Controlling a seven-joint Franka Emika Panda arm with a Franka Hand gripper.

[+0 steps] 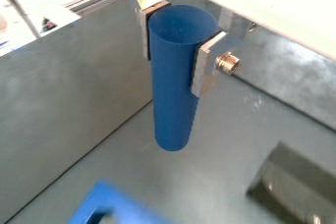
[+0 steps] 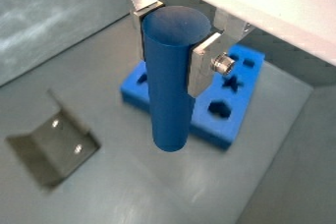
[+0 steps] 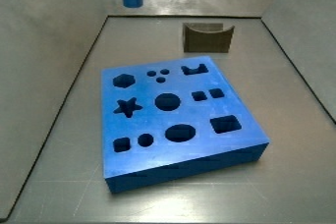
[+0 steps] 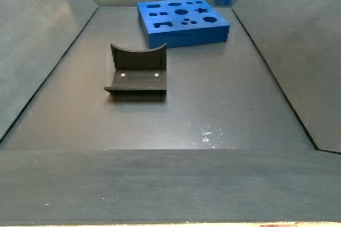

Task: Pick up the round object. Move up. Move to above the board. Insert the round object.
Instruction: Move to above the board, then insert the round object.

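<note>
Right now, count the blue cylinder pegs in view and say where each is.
1. The round object hangs upright, clamped in the gripper, lifted off the floor beside the board. No others show; none seen elsewhere.

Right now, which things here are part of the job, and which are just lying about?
Part of the job:
- round object, held upright in the gripper, off the floor
- board, lying flat on the floor

Lying about:
- dark olive block with a curved notch

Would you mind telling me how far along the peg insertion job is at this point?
Pickup and lift look done: the pincer is shut on the round object, which hangs clear of the floor. In hand: carrying it toward the board. Left: centring above the board and inserting it.
</note>
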